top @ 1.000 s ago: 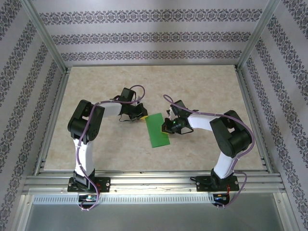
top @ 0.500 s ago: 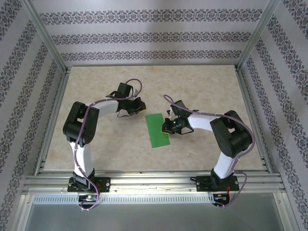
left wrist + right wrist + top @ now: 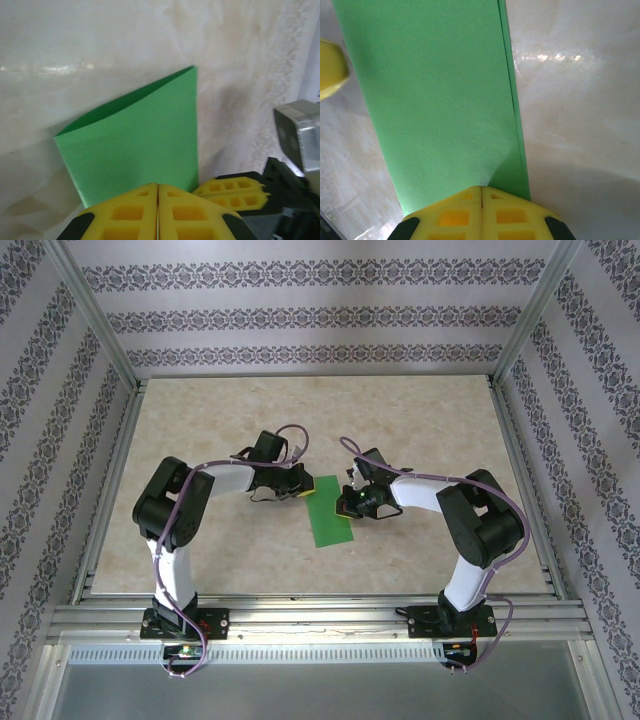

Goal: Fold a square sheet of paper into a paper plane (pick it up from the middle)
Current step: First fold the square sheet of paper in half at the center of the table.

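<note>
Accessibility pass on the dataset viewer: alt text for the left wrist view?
Folded bright green paper lies on a marbled beige table, its two layers gaping slightly along the upper-left edge. The left gripper, yellow fingers shut, meets its near edge; the right gripper's yellow fingers sit at lower right.

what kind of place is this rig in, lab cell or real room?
Most likely a lab test cell: an aluminium frame boxes in a marble-look tabletop, patterned wallpaper panels serve as walls, and the left arm and right arm are bolted at its near edge.
</note>
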### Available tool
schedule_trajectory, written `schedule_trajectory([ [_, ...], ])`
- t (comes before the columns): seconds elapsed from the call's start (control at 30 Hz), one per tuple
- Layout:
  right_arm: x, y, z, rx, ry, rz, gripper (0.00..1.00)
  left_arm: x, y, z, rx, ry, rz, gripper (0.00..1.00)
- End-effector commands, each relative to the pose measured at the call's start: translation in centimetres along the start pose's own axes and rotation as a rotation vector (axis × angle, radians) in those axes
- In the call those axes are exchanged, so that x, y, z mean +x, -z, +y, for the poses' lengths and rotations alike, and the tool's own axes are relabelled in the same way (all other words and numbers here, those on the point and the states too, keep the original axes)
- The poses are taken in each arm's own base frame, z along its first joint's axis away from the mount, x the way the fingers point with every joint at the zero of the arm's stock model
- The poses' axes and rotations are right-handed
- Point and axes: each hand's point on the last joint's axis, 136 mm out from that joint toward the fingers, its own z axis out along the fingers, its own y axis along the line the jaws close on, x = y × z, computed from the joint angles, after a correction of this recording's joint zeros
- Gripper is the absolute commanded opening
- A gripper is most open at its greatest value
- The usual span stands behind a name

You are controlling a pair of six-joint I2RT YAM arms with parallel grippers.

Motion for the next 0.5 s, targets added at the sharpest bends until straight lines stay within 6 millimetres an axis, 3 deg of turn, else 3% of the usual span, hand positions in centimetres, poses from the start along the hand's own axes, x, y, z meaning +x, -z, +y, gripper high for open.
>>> schedule_trajectory([
  [0.0,3.8,-0.8,-5.6,0.204,-0.086,0.106,0.0,-0.1,-0.8,1.7,-0.043,-0.002,-0.007,0.1],
  [0.27,3.9,-0.7,-5.8,0.211,-0.084,0.107,0.0,-1.6,-0.7,4.9,-0.105,0.094,-0.07,0.11],
  [0.47,3.9,-0.7,-5.7,0.208,-0.082,0.108,0.0,-3.2,0.2,5.9,-0.132,0.162,-0.112,0.11],
])
